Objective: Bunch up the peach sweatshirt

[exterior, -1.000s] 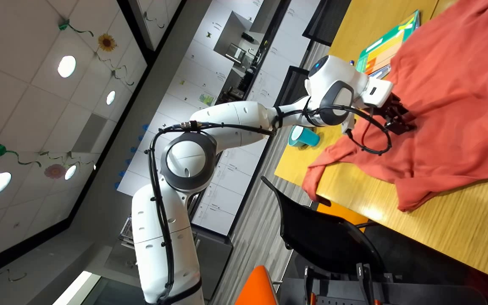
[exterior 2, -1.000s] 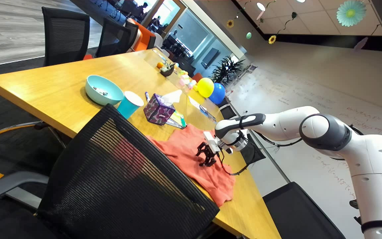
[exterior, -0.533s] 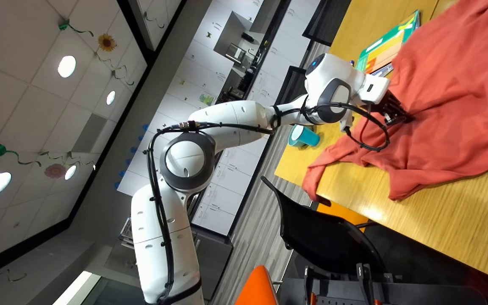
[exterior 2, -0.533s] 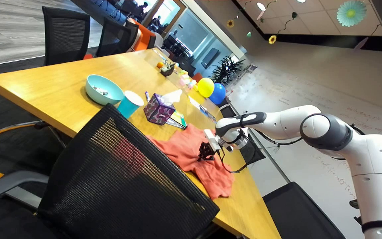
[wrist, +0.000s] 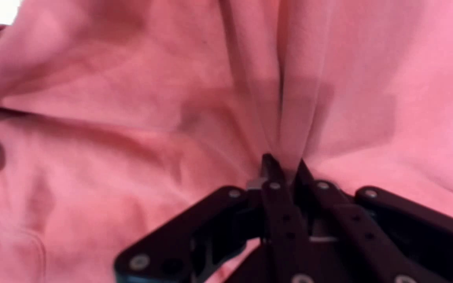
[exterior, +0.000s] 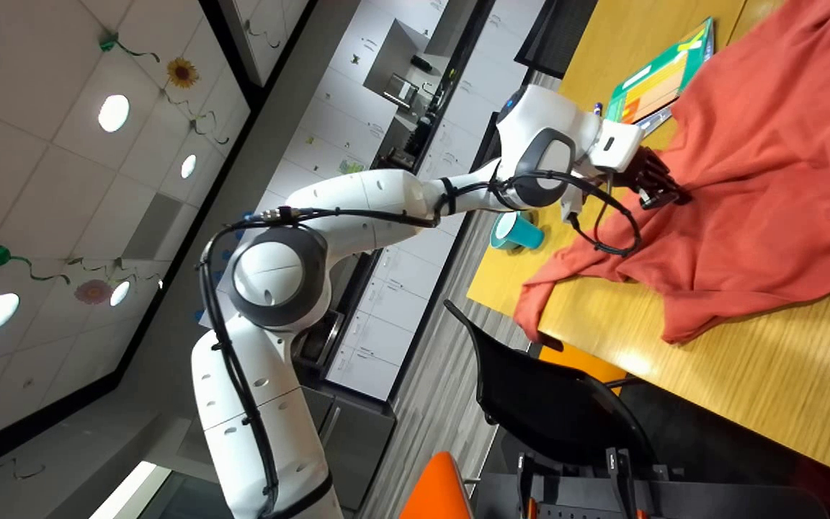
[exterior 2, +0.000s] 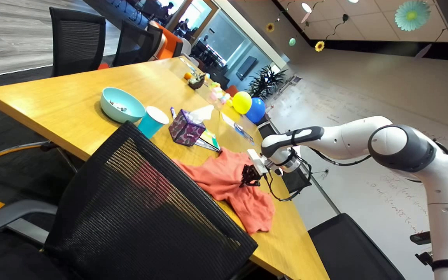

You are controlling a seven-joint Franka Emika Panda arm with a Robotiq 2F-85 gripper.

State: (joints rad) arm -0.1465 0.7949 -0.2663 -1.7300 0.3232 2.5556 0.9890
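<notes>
The peach sweatshirt (exterior: 782,180) lies spread and wrinkled over the wooden table, and one sleeve hangs past the table's edge in an exterior view. My gripper (wrist: 284,164) has closed on a pinch of its cloth; folds of the sweatshirt (wrist: 104,90) run out from between the two fingertips in the wrist view. In both exterior views the black gripper (exterior: 683,196) points down into the upper middle of the garment, its tips at the cloth. The bit of cloth deep between the fingers is hidden.
A green booklet (exterior: 660,79) lies against the garment's edge. A purple tissue box (exterior 2: 187,130), a teal cup (exterior 2: 153,122) and a turquoise bowl (exterior 2: 122,105) stand on the same table (exterior 2: 72,91). Black chairs, one of them a mesh chair (exterior 2: 142,217), border it.
The gripper went from open to shut, gathering cloth between its fingers. The arm then rose a little, and the lower sleeve of the sweatshirt was drawn inward with sharper folds near the grip.
</notes>
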